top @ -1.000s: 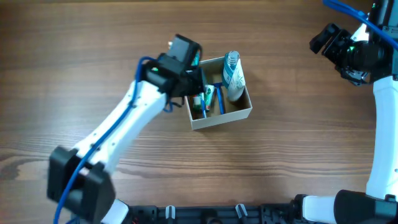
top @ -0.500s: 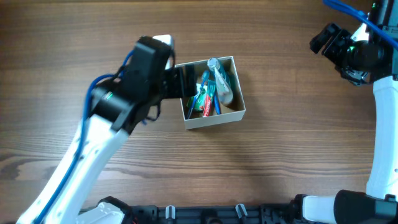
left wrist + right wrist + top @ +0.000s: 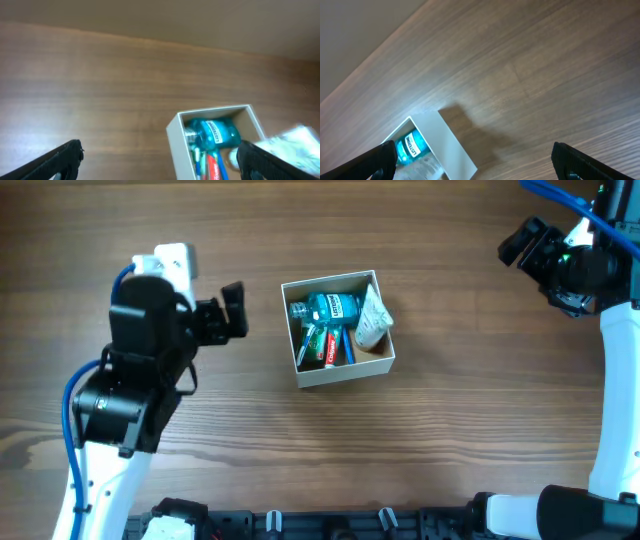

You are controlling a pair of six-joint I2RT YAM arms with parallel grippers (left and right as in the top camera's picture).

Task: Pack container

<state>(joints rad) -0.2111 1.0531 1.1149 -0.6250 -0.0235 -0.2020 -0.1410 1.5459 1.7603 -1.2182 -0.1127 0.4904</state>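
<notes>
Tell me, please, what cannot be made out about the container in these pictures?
Left wrist: the container is cut off by the lower edge; the white packet is blurred.
Right wrist: most of it lies beyond the lower edge.
Overhead: labels on the tubes are too small.

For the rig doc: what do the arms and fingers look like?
Both match: white tubular links, black joint housings, and a blue cable run along the outside. The left arm carries a white block near its wrist; the right arm shows one too, partly hidden. The fingers are plain black, with no markings visible.
</notes>
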